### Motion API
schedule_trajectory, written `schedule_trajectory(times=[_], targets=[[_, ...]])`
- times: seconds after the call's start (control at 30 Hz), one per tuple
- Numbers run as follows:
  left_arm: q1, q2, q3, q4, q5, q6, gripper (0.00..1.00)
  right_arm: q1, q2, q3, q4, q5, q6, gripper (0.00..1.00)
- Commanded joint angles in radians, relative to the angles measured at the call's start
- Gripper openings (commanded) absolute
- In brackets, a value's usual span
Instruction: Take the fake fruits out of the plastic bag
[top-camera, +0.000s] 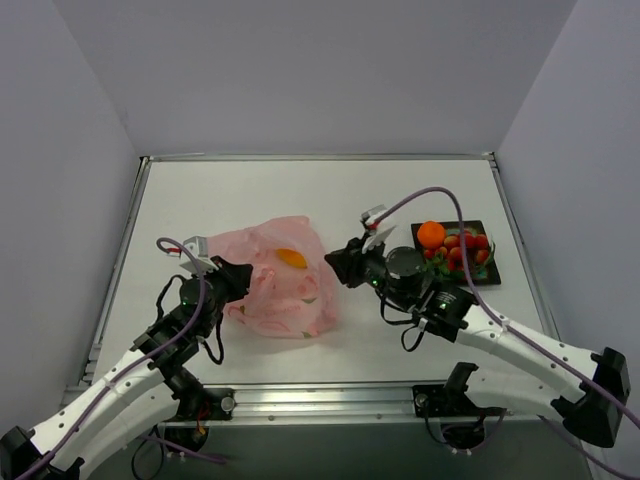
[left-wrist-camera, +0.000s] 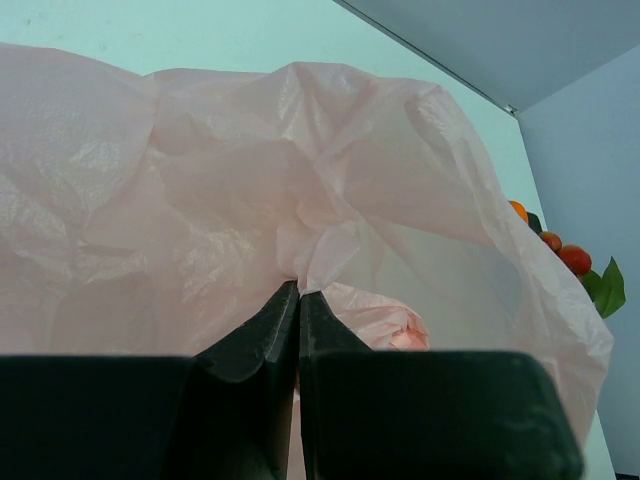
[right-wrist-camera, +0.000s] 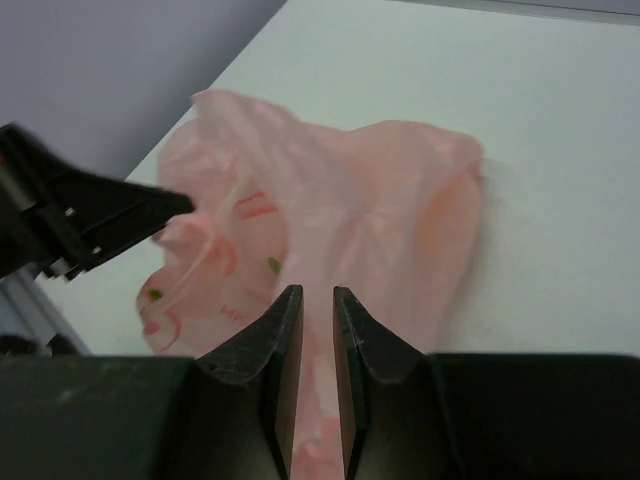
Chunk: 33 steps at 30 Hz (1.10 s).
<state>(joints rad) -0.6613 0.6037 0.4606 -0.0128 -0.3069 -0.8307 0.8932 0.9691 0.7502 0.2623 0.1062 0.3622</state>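
The pink plastic bag (top-camera: 285, 285) lies crumpled at the table's middle. An orange-yellow fruit (top-camera: 291, 257) shows at its top. My left gripper (top-camera: 238, 277) is shut on the bag's left edge, and the film is pinched at the fingertips in the left wrist view (left-wrist-camera: 298, 292). My right gripper (top-camera: 337, 265) is at the bag's right edge, its jaws a narrow gap apart (right-wrist-camera: 311, 300), with pink film (right-wrist-camera: 330, 210) seen between and beyond them. An orange ball (top-camera: 431, 234) and red berries (top-camera: 468, 250) with green pieces lie on the tray (top-camera: 494, 277).
The black-rimmed tray stands right of the bag, behind my right arm. The fruits on it show at the right edge of the left wrist view (left-wrist-camera: 575, 258). My left gripper's body shows at the left of the right wrist view (right-wrist-camera: 90, 215).
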Motion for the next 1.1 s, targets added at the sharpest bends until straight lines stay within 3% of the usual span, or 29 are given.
schedule_trajectory(times=[0.0, 0.2, 0.3, 0.67, 0.77, 0.9, 1.07], targets=[[0.008, -0.004, 0.061, -0.026, -0.001, -0.001, 0.02, 0.094, 0.103, 0.077, 0.049, -0.141, -0.127, 0.15], [0.011, -0.004, 0.069, -0.033, -0.005, 0.007, 0.02, 0.197, 0.249, 0.158, 0.066, -0.195, -0.183, 0.15], [0.012, -0.01, 0.072, -0.036, -0.012, 0.012, 0.02, 0.196, 0.315, 0.167, 0.083, -0.137, -0.195, 0.15], [0.014, -0.033, 0.073, -0.053, -0.011, 0.028, 0.02, 0.055, 0.698, 0.317, 0.092, -0.109, -0.304, 0.15], [0.014, -0.019, 0.067, -0.036, -0.001, 0.025, 0.02, 0.049, 0.761, 0.37, 0.124, -0.022, -0.351, 0.27], [0.015, -0.007, 0.064, -0.019, 0.003, 0.028, 0.02, 0.004, 0.853, 0.434, 0.147, -0.043, -0.405, 0.52], [0.017, 0.014, 0.069, -0.004, 0.0, 0.041, 0.03, -0.048, 0.976, 0.512, 0.16, -0.083, -0.436, 0.71]])
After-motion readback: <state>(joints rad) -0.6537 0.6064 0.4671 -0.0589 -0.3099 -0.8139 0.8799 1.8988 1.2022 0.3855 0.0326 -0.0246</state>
